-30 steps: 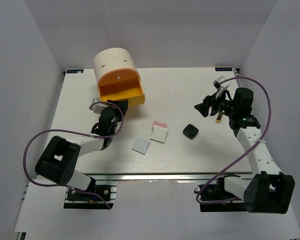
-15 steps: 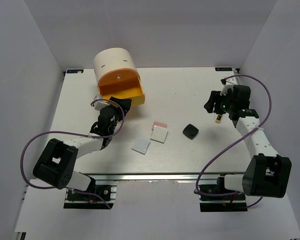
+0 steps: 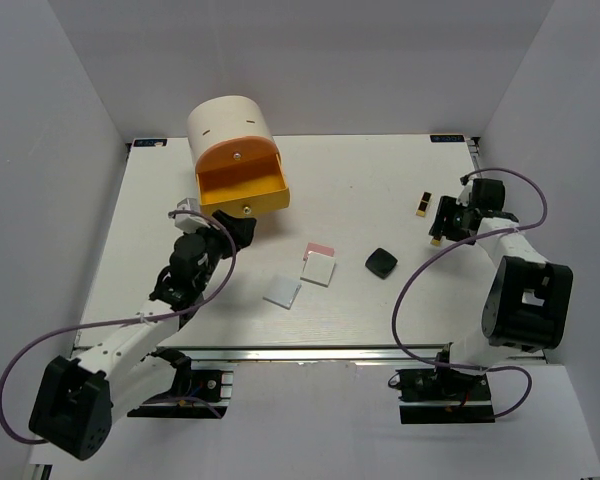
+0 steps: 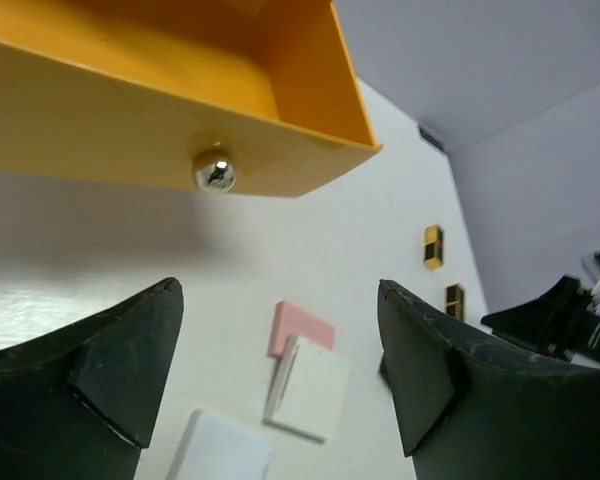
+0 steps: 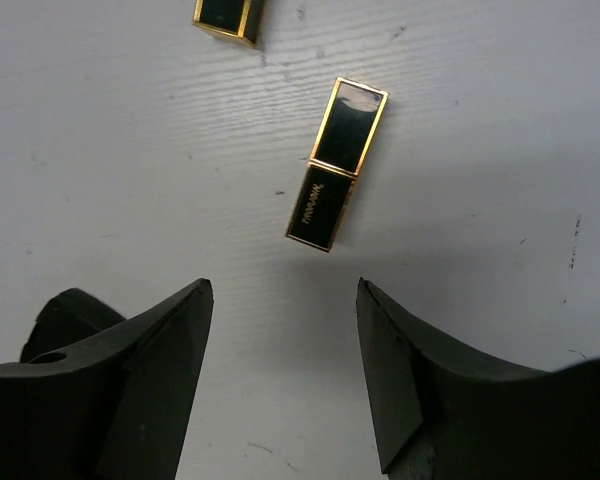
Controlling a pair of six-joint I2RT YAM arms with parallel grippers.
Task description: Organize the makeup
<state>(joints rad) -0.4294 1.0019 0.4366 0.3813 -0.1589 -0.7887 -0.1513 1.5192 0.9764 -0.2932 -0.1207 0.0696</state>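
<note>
Lying flat on the table (image 3: 360, 175) near its right edge, one black-gold stick (image 5: 337, 163) rests just beyond the tips of the right gripper (image 5: 283, 290), whose fingers stand apart with nothing between them and no contact with the stick. A second stick (image 5: 225, 14) lies a little farther on, cut off by the top of the right wrist view.

Toward the far left corner sits the cream cylinder (image 3: 230, 125), with its orange drawer (image 3: 242, 185) standing open toward the near edge. The left gripper (image 3: 230, 226) hangs just in front of the drawer face, below the silver knob (image 4: 215, 172). Its fingers are spread wide and hold nothing, and the left wrist view shows a gap between them and the drawer.

Around the middle of the table lies a pink square (image 3: 321, 247), with a white square (image 3: 318, 270) overlapping its near side. A second white square (image 3: 282, 291) sits just beside these, to the left and closer to the near edge. The black compact (image 3: 381, 263) lies to their right, apart from them, between the squares and the sticks
</note>
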